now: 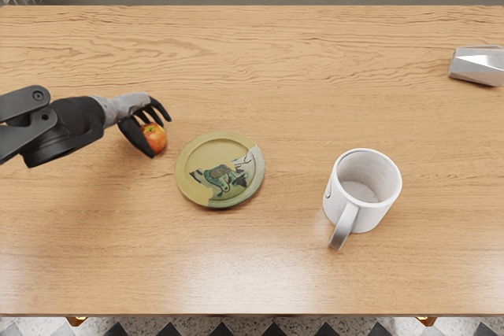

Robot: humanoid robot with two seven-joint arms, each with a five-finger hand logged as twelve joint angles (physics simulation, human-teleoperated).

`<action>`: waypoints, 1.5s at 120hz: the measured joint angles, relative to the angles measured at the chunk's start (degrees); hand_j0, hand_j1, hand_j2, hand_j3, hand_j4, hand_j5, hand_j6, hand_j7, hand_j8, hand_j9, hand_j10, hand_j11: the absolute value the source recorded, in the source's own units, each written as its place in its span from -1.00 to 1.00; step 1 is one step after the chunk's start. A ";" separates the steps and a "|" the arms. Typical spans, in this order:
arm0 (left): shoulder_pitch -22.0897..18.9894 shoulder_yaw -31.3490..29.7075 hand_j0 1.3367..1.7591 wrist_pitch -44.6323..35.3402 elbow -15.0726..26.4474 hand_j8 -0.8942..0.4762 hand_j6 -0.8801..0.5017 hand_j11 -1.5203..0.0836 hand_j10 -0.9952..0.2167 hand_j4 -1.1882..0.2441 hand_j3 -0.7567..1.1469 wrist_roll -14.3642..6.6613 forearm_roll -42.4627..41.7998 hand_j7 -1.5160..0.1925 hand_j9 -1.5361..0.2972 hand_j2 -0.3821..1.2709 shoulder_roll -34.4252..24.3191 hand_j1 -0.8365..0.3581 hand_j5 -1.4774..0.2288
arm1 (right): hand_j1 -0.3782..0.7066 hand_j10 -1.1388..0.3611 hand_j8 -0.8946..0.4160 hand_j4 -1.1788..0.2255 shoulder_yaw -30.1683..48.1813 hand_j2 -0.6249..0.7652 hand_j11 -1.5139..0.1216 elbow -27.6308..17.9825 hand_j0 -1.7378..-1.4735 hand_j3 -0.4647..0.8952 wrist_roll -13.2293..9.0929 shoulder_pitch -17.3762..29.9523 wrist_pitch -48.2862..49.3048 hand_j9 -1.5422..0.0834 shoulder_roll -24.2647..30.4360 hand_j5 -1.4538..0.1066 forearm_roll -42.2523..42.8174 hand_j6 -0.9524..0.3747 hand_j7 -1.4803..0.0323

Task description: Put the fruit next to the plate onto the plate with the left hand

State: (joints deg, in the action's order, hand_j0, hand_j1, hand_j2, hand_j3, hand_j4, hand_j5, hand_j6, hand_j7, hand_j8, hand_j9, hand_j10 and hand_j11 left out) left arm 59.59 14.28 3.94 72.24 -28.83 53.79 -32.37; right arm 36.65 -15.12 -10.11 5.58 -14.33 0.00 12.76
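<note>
Nearest the camera a white mug [362, 188] is seen standing upright on the tabletop [260, 60], its handle turned toward 7 o'clock, well apart from the plate [195, 156] at the plate's 3 o'clock. The fruit [156, 139], small and red-orange, is found just beside the plate's rim at its 10 o'clock, not on it. The left hand [140, 122] is closed about the fruit: dark fingers [158, 108] are curled over its 12 o'clock side and the thumb is set against its 8 o'clock side. The fruit is therefore judged to be held, though whether it is clear of the wood cannot be told. A firm hold should be confirmed before any lift, since a round, smooth fruit is easily squeezed out sideways. Only enough height is needed to clear the shallow rim, and the carry toward 4 o'clock is short. The fruit is best lowered over the painted middle of the plate and released only once it rests there, so that rolling is kept small. The knuckles should be kept off the near rim, as a light plate is likely to be shoved. A silvery faceted object at the right edge lies on the table at the plate's 2 o'clock.
</note>
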 joint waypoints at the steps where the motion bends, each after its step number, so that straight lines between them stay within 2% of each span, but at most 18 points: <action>1: -0.04 0.00 0.52 0.00 0.00 -0.33 -0.36 0.19 -0.08 0.05 -0.20 0.00 0.00 0.11 0.06 -0.43 0.01 0.11 0.07 | -0.95 0.52 0.37 0.68 0.00 -0.10 0.85 0.00 -0.40 -0.32 0.00 0.00 0.00 0.90 0.00 0.86 0.00 0.44 0.96; 17: -0.09 -0.51 0.52 -0.02 0.01 -0.37 -0.45 0.10 -0.17 -0.03 -0.20 -0.01 -0.01 0.03 -0.02 -0.40 -0.06 0.01 -0.01 | -0.95 0.52 0.37 0.68 0.00 -0.10 0.85 0.00 -0.40 -0.32 -0.01 0.01 0.00 0.90 0.00 0.86 -0.01 0.44 0.96; 35: -0.06 -0.71 0.51 0.00 0.07 -0.31 -0.41 0.01 -0.25 -0.11 -0.20 -0.03 0.04 -0.04 -0.10 -0.34 -0.06 -0.03 -0.08 | -0.95 0.52 0.37 0.68 0.00 -0.10 0.85 0.00 -0.40 -0.32 0.00 0.02 0.00 0.90 0.00 0.86 0.00 0.44 0.96; 48: -0.21 -0.83 0.49 0.01 0.09 -0.26 -0.37 -0.05 -0.28 -0.15 -0.20 -0.06 0.21 -0.09 -0.15 -0.34 0.01 -0.03 -0.11 | -0.95 0.52 0.37 0.68 0.00 -0.10 0.85 0.00 -0.40 -0.32 0.00 0.01 0.00 0.90 0.00 0.86 -0.01 0.44 0.96; 61: -0.29 -1.11 0.48 0.01 0.10 -0.26 -0.38 -0.11 -0.32 -0.20 -0.20 -0.09 0.08 -0.14 -0.21 -0.42 -0.06 0.04 -0.15 | -0.95 0.52 0.36 0.68 0.00 -0.10 0.85 0.00 -0.40 -0.32 -0.01 0.00 0.00 0.90 0.00 0.86 -0.02 0.43 0.96; 86: -0.03 -1.42 0.48 0.28 0.25 -0.27 -0.38 -0.20 -0.40 -0.27 -0.20 -0.11 -0.33 -0.22 -0.28 -0.29 -0.35 0.01 -0.24 | -0.95 0.52 0.37 0.68 0.00 -0.10 0.85 0.00 -0.40 -0.32 0.00 -0.01 0.00 0.90 0.00 0.86 -0.01 0.44 0.96; 117: 5.87 -0.88 0.49 7.82 2.97 -0.24 -0.34 -0.22 -0.35 -0.25 -0.20 -1.50 -7.18 -0.25 -0.30 -0.27 -2.52 -0.03 -0.33 | -0.95 0.52 0.37 0.68 0.00 -0.10 0.85 0.00 -0.40 -0.32 0.00 -0.01 0.00 0.90 0.00 0.86 0.00 0.44 0.96; 138: 12.09 0.94 0.49 16.16 4.30 -0.22 -0.33 -0.22 -0.33 -0.25 -0.20 -2.65 -16.72 -0.26 -0.30 -0.24 -3.47 -0.06 -0.35 | -0.95 0.52 0.37 0.68 0.00 -0.10 0.85 0.00 -0.40 -0.32 0.00 -0.01 0.00 0.90 0.00 0.86 0.01 0.44 0.96; 153: 12.42 1.24 0.49 18.94 5.02 -0.23 -0.34 -0.23 -0.34 -0.25 -0.20 -3.92 -20.98 -0.26 -0.30 -0.27 -0.23 -0.03 -0.35 | -0.95 0.52 0.37 0.68 0.00 -0.10 0.85 0.00 -0.40 -0.32 -0.01 -0.03 0.00 0.90 0.00 0.86 -0.01 0.44 0.96; 166: 11.96 1.21 0.50 19.82 5.24 -0.25 -0.37 -0.20 -0.37 -0.22 -0.20 -4.47 -22.25 -0.24 -0.28 -0.27 0.98 0.00 -0.33 | -0.95 0.52 0.37 0.68 0.00 -0.10 0.85 0.00 -0.40 -0.32 -0.01 -0.03 0.00 0.90 0.00 0.86 -0.01 0.44 0.96; 180: 11.95 1.31 0.51 19.93 5.27 -0.06 -0.14 0.23 0.03 0.12 -0.20 -4.60 -23.48 0.16 0.10 -0.38 0.53 0.38 0.09 | -0.95 0.52 0.37 0.68 0.00 -0.10 0.85 0.00 -0.40 -0.32 0.00 -0.03 0.00 0.90 0.00 0.86 -0.01 0.44 0.96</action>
State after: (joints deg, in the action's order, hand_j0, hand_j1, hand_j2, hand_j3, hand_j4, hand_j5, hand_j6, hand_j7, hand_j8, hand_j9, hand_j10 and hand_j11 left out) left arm 71.54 15.59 23.87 77.51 -33.43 30.31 -31.84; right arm 36.65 -15.12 -10.11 5.55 -14.33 0.00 12.75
